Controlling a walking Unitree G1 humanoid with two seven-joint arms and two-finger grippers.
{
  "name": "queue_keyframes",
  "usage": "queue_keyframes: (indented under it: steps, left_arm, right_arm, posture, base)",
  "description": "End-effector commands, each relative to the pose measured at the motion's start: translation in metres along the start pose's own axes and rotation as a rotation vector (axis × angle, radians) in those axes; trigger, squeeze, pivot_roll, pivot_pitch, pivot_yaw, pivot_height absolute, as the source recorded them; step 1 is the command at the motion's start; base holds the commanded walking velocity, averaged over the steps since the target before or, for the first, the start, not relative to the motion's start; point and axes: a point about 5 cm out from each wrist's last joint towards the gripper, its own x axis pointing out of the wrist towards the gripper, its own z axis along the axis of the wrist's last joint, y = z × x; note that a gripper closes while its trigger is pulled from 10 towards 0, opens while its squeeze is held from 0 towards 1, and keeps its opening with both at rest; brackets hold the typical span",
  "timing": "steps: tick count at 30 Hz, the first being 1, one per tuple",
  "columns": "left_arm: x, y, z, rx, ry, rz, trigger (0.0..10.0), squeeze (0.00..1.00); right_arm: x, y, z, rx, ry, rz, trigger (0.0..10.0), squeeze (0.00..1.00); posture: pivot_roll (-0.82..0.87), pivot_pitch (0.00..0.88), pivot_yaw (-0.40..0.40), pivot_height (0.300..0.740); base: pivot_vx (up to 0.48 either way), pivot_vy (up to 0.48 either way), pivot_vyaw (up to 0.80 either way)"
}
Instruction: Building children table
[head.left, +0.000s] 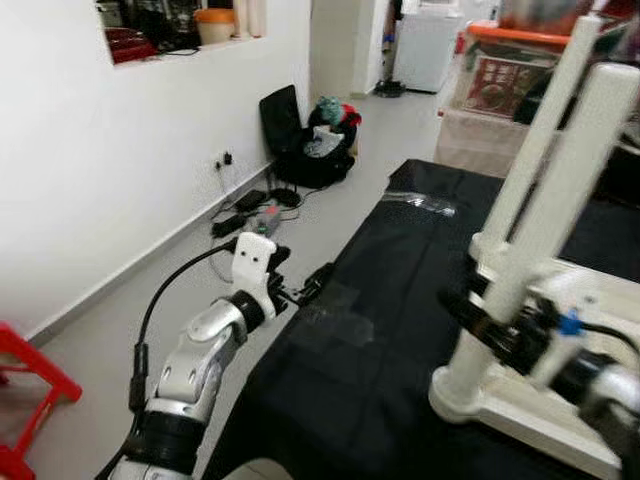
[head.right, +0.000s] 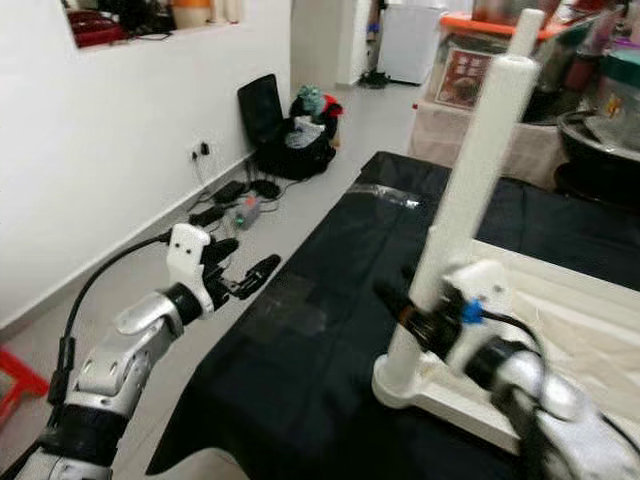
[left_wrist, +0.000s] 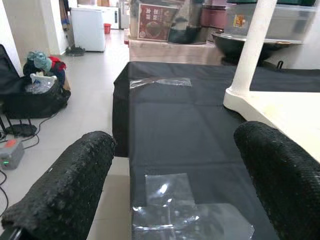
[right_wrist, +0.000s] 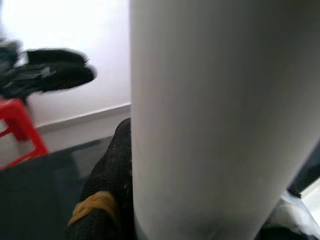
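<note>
Black cloth (head.right: 330, 330), two upright table legs (head.right: 470, 170)

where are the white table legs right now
The white table legs stand upright at corners of the white tabletop, on the black-covered surface to the robot's right, with the right gripper around the lower part of one.

White wall (head.left: 120, 150), grey floor (head.left: 330, 200), black bag (head.left: 310, 145), red stool (head.left: 25, 385).

You're in a lived-in home: a white fridge (left_wrist: 90, 27) down the hall, cooking pots (left_wrist: 235, 42) on a side counter, a bag (head.left: 315, 150) of clothes and cables (head.left: 250, 210) by the wall.
</note>
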Motion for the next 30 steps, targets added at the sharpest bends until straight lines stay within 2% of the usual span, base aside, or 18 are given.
queue_keyframes:
  steps: [1, 2, 5, 7, 14, 15, 16, 17, 18, 22, 24, 25, 26, 30]
  left_arm:
    - [0.001, -0.001, -0.004, 0.002, 0.014, -0.010, 10.0, 0.00]
    - [0.002, -0.002, -0.003, 0.002, 0.013, -0.013, 10.0, 0.00]
    - [0.003, -0.002, -0.003, 0.002, 0.012, -0.016, 10.0, 0.00]
    - [0.003, -0.002, -0.003, 0.003, 0.011, -0.016, 10.0, 0.00]
    - [0.001, -0.001, -0.004, 0.007, 0.013, -0.011, 10.0, 0.00]
    - [0.002, -0.002, -0.003, 0.007, 0.013, -0.010, 10.0, 0.00]
    - [0.002, -0.002, -0.003, 0.007, 0.013, -0.010, 10.0, 0.00]
    - [0.002, -0.002, -0.003, 0.007, 0.011, -0.010, 10.0, 0.00]
    - [0.002, -0.002, -0.003, 0.008, 0.010, -0.010, 10.0, 0.00]
    - [0.002, 0.000, -0.001, 0.012, 0.008, -0.009, 10.0, 0.00]
    - [0.002, 0.000, -0.001, 0.012, 0.008, -0.009, 10.0, 0.00]
    - [0.002, 0.001, -0.001, 0.015, 0.008, -0.008, 10.0, 0.00]
    - [0.002, 0.001, -0.001, 0.015, 0.008, -0.007, 10.0, 0.00]
    - [0.001, 0.000, -0.001, 0.015, 0.007, -0.006, 10.0, 0.00]
  right_arm:
    - [-0.012, -0.011, -0.005, -0.032, 0.068, -0.028, 0.0, 0.00]
    - [-0.019, -0.021, -0.005, -0.041, 0.082, -0.061, 0.0, 0.00]
    - [-0.024, -0.029, -0.003, -0.033, 0.074, -0.083, 0.0, 0.00]
    - [-0.035, -0.042, 0.004, -0.010, 0.045, -0.080, 0.0, 0.00]
    - [-0.041, -0.044, 0.005, -0.003, 0.048, -0.048, 0.0, 0.00]
    - [-0.035, -0.039, 0.002, -0.009, 0.054, -0.026, 3.6, 0.00]
    - [-0.035, -0.039, 0.002, -0.009, 0.054, -0.026, 3.6, 0.00]
    - [-0.031, -0.037, 0.003, -0.018, 0.052, -0.023, 9.2, 0.00]
    - [-0.026, -0.035, 0.004, -0.016, 0.037, -0.029, 10.0, 0.00]
    - [-0.011, -0.032, 0.015, -0.002, -0.036, -0.032, 10.0, 0.00]
    - [-0.011, -0.032, 0.015, -0.002, -0.036, -0.032, 10.0, 0.00]
    - [-0.008, -0.030, 0.021, 0.009, -0.072, -0.026, 10.0, 0.01]
    - [-0.005, -0.030, 0.028, 0.022, -0.111, -0.022, 10.0, 1.00]
    - [-0.002, -0.028, 0.036, 0.014, -0.141, 0.001, 10.0, 1.00]
  posture:
    - [-0.05, 0.000, -0.035, 0.740]
    - [-0.05, 0.000, -0.034, 0.740]
    - [-0.05, 0.000, -0.034, 0.740]
    - [-0.04, 0.000, -0.037, 0.740]
    - [-0.04, 0.000, -0.040, 0.740]
    - [-0.03, 0.000, -0.043, 0.740]
    - [-0.03, 0.000, -0.043, 0.740]
    - [-0.03, 0.000, -0.043, 0.740]
    - [-0.02, 0.000, -0.044, 0.740]
    - [-0.02, 0.000, -0.044, 0.740]
    - [-0.02, 0.000, -0.044, 0.740]
    - [-0.02, 0.000, -0.049, 0.740]
    - [-0.02, 0.000, -0.049, 0.740]
    - [-0.01, 0.000, -0.051, 0.740]
  base:
    - [0.000, 0.000, 0.00]
    - [0.000, 0.000, 0.00]
    - [0.000, 0.000, 0.00]
    - [0.000, 0.000, 0.00]
    - [0.000, 0.000, 0.00]
    - [0.000, 0.000, 0.00]
    - [0.000, 0.000, 0.00]
    - [0.000, 0.000, 0.00]
    - [0.000, 0.000, 0.00]
    - [0.000, 0.000, 0.00]
    - [0.000, 0.000, 0.00]
    - [0.000, 0.000, 0.00]
    - [0.000, 0.000, 0.00]
    - [0.000, 0.000, 0.00]
